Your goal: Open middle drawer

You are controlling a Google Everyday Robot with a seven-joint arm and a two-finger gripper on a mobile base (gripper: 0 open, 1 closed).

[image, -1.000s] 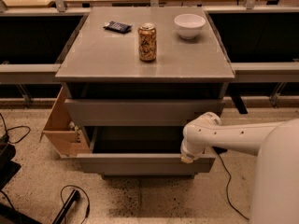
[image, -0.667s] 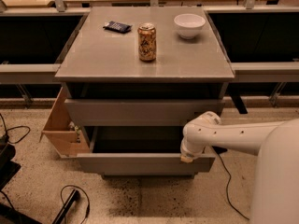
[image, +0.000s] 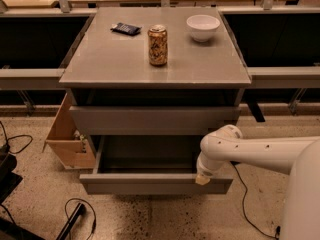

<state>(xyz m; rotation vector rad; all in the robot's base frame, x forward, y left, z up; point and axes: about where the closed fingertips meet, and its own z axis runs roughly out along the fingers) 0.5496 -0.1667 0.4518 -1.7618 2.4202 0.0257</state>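
The middle drawer (image: 150, 183) is a wide grey drawer with a plain flat front. It stands pulled well out below the top drawer (image: 150, 120), and its dark grey inside shows. My gripper (image: 202, 179) hangs from the white arm (image: 260, 151), which comes in from the right. It sits at the top edge of the middle drawer's front, towards its right end. The lowest drawer is hidden beneath the pulled-out one.
On the cabinet's grey top (image: 115, 59) stand a drink can (image: 157, 45), a white bowl (image: 202, 27) and a small dark packet (image: 125, 29). A wooden box (image: 67, 141) leans at the cabinet's left side. Black cables (image: 75, 216) lie on the speckled floor.
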